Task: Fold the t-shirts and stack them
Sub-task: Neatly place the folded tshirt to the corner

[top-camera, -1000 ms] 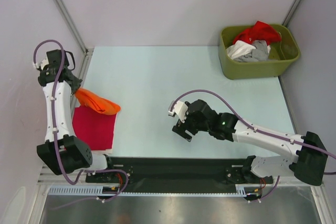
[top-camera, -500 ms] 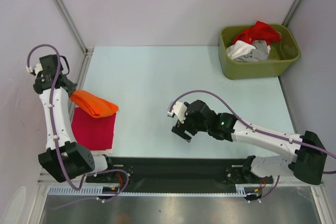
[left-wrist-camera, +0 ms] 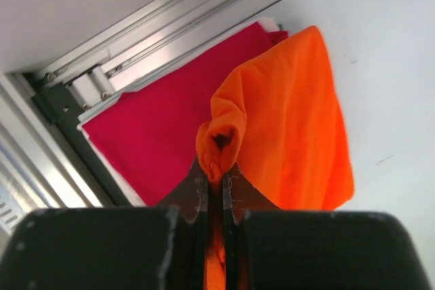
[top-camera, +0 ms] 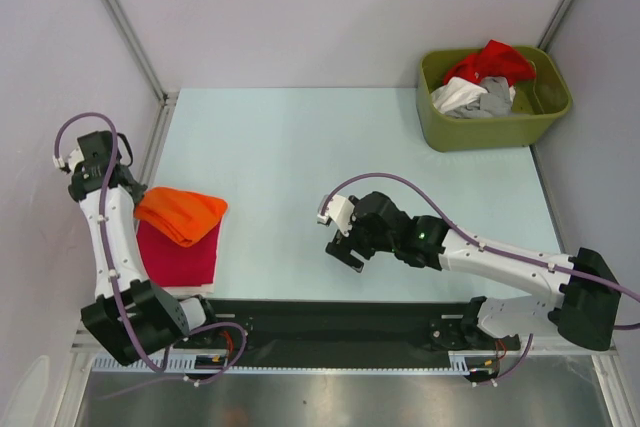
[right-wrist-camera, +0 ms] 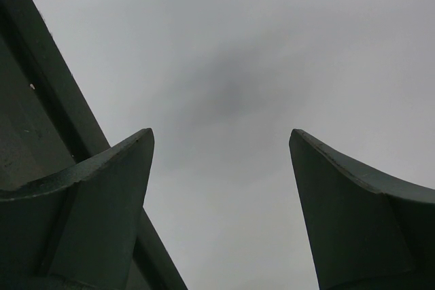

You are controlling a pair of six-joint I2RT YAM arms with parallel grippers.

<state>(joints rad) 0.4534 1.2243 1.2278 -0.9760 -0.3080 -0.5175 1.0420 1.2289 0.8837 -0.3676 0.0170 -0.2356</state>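
We keep the left claw [left-wrist-camera: 215, 176] pinched shut on a bunched fold of the orange t-shirt [top-camera: 183, 213]. The shirt is folded into a compact bundle. It lies across the far part of the magenta-red t-shirt [top-camera: 185, 259], which is flat at the near left corner of the surface [top-camera: 290, 147]. We judge the grip is on the bundle's left end so the bundle can be dragged square over the shirt beneath and start the stack.

Our right claw [right-wrist-camera: 221, 142] hangs wide open and empty over bare surface near the middle of the near edge. It is probably parked there to stay clear of the left arm. The red [top-camera: 495, 59], white [top-camera: 455, 95] and grey [top-camera: 492, 99] t-shirts sit crumpled in the green bin [top-camera: 490, 133] at the far right corner, not yet touched.

A second ago the orange bundle sat only at the magenta shirt's far edge, angled toward the middle. Since then the left arm has moved toward the near edge and drawn it over the magenta shirt. The right arm has barely shifted.
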